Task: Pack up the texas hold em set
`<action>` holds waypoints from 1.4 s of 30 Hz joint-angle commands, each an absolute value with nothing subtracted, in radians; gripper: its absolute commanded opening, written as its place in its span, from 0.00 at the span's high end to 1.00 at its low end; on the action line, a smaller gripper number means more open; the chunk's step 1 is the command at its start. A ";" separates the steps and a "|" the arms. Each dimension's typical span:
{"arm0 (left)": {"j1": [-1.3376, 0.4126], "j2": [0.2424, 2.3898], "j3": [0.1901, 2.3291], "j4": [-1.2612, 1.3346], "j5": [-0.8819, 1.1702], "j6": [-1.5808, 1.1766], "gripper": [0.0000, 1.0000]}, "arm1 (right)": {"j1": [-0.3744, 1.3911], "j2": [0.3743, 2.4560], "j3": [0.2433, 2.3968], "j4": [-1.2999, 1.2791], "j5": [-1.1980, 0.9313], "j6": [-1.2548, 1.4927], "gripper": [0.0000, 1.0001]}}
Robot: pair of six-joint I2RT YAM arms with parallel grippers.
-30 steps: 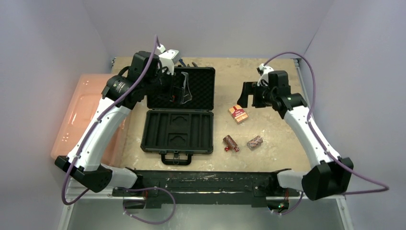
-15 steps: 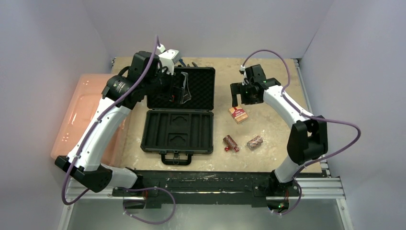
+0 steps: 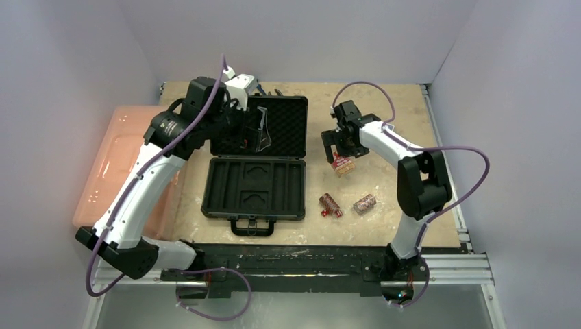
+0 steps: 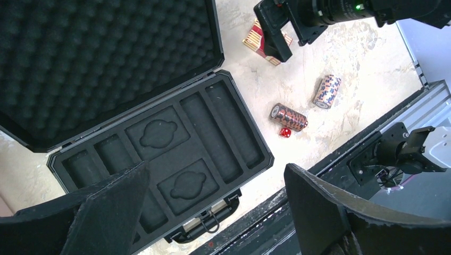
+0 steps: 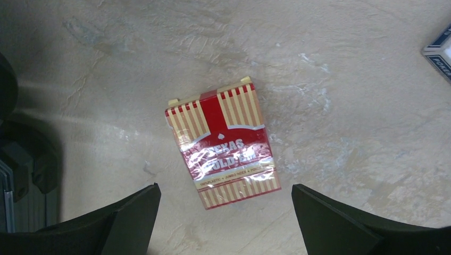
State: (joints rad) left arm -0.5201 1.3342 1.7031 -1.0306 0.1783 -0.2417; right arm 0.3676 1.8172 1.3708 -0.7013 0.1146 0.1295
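Right claw [image 5: 226, 210] spread, straight over red deck [image 5: 223, 154] lying flat on desk [image 5: 345, 79]; fingers [image 5: 122, 226] flank its long sides, slightly skewed; gap height unclear. Left claw [image 4: 213, 212] spread above case [image 4: 234, 133].

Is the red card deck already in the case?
No, the red card deck lies on the table, outside the open case.

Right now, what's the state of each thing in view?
case: open, lid laid back, foam slots empty.
red card deck: boxed, flat on table, not gripped.
left chip roll: on its side, on table.
right chip roll: same, lying apart.
red die: on table, by left chip roll.
left tool: open, empty, above case.
right tool: open, empty, over red card deck.
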 commanded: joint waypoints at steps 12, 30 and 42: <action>-0.525 1.297 1.709 -1.015 0.197 -0.223 0.03 | 0.383 1.943 1.430 -0.638 0.148 0.130 0.01; -0.524 1.278 1.685 -1.011 0.189 -0.219 0.03 | 0.375 1.979 1.432 -0.631 0.138 0.164 0.29; -0.523 1.275 1.685 -1.012 0.165 -0.220 0.03 | 0.369 1.974 1.459 -0.697 0.172 0.303 0.04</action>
State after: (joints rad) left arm -0.5201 1.2968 1.6867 -1.0336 0.1780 -0.2417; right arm 0.3759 1.9793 1.4227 -0.6750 0.1627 0.2600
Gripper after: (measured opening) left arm 0.967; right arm 0.892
